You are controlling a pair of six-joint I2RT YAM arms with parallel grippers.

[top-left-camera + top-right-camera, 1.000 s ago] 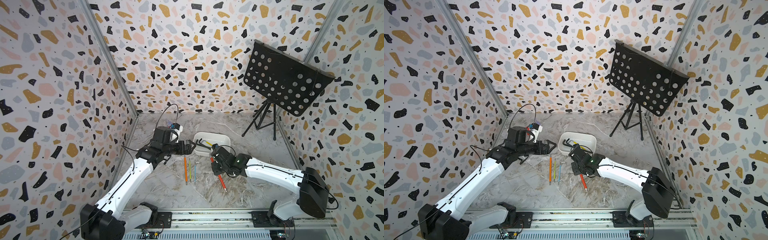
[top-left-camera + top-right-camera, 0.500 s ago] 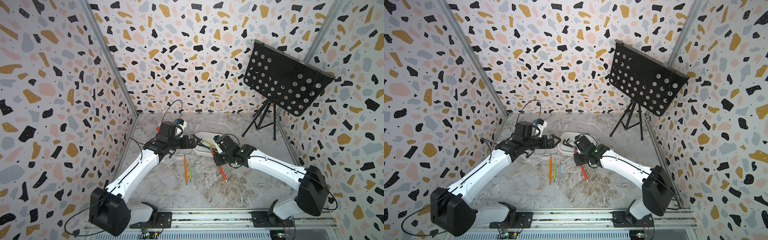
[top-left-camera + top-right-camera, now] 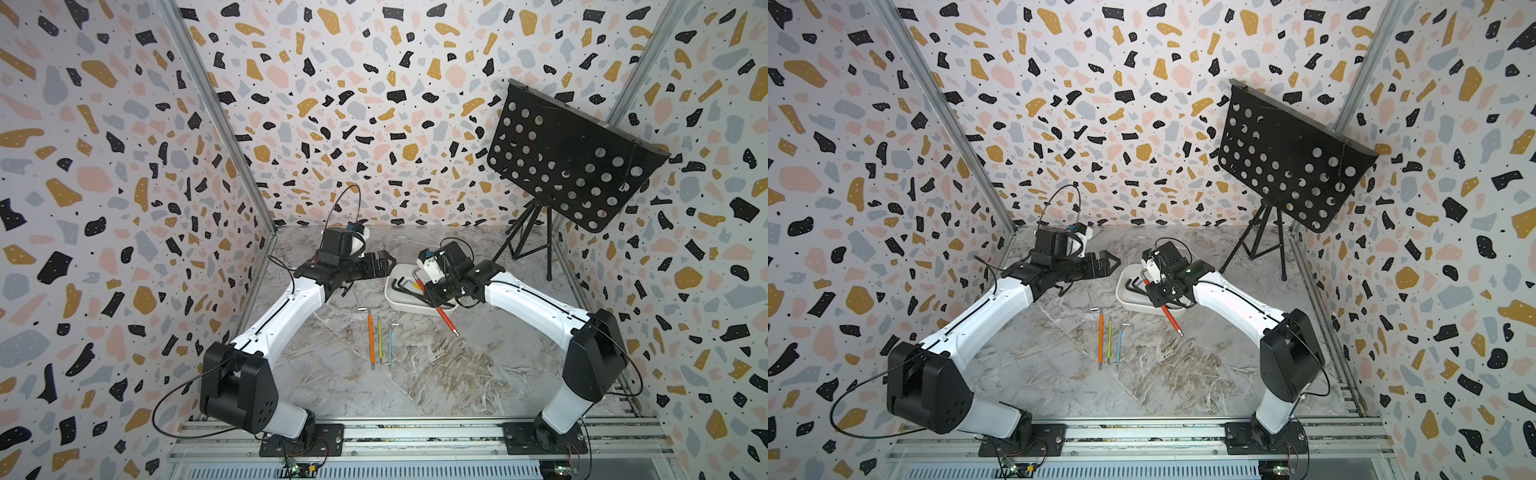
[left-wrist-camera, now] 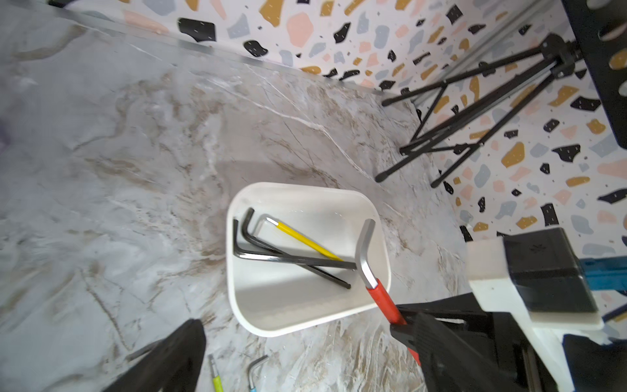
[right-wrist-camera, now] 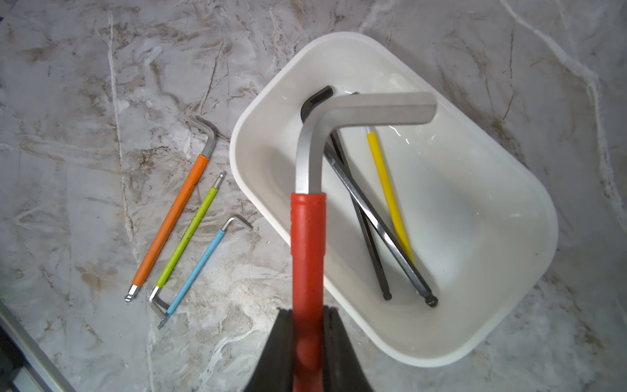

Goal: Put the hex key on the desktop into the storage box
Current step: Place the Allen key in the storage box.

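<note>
A: What are the arms like?
B: The left arm [image 3: 286, 316] and right arm [image 3: 532, 309] wear white shells, with boxy black shoulder housings [image 3: 239, 386].
A: And the rest?
B: Black left end effector [image 3: 388, 262], white wrist camera mounts [image 3: 432, 268], thin black cables [image 3: 153, 415] looping free, black base plates [image 3: 301, 438] screwed down.

White storage box [image 5: 475, 237], red-sleeved hex key [image 5: 307, 251], grey-brown marble desktop [image 5: 84, 85], terrazzo-speckled walls [image 3: 374, 104]
</note>
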